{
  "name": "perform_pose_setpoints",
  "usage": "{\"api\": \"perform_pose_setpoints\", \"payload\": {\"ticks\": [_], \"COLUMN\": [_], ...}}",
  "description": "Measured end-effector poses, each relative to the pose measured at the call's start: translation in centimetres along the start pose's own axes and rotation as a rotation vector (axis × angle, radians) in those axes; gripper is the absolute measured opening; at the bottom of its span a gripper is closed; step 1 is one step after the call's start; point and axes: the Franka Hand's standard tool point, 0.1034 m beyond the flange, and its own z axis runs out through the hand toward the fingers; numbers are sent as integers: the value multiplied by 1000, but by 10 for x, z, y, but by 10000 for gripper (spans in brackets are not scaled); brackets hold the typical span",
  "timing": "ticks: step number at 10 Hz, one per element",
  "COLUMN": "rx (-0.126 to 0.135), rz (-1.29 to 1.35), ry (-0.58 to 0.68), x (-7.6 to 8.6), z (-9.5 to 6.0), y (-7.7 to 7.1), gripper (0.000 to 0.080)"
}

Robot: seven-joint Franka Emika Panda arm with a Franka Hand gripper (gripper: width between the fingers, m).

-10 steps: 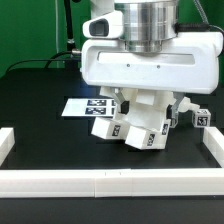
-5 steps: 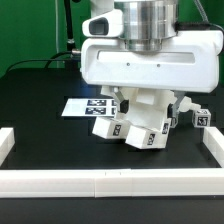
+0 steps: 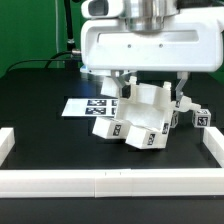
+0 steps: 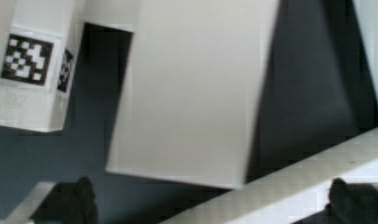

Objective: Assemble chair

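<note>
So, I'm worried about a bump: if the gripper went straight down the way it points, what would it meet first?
Most likely the top of the chair, which stands directly under the open gripper. How far below it is remains unclear.

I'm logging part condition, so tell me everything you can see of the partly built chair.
The chair is a cluster of chunky white, plastic-looking blocks carrying black-and-white square tags. It sits tilted on the black table, next to the marker board; whether they touch is unclear. The open pincer hangs over it, one finger on either side of the top piece, apparently not gripping.
</note>
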Motion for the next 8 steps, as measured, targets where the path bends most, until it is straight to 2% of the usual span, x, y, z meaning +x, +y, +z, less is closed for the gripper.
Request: {"api": "perform_pose_setpoints", "payload": {"ticks": [3,5,8], "rx": [-4,-22,-35], "rz": [4,-2,-7], "ry": [2,0,-7], "x": [-1,-19,-21], "z": [6,29,41], "y": [1,-1,1], "gripper": [648,648,648]}}
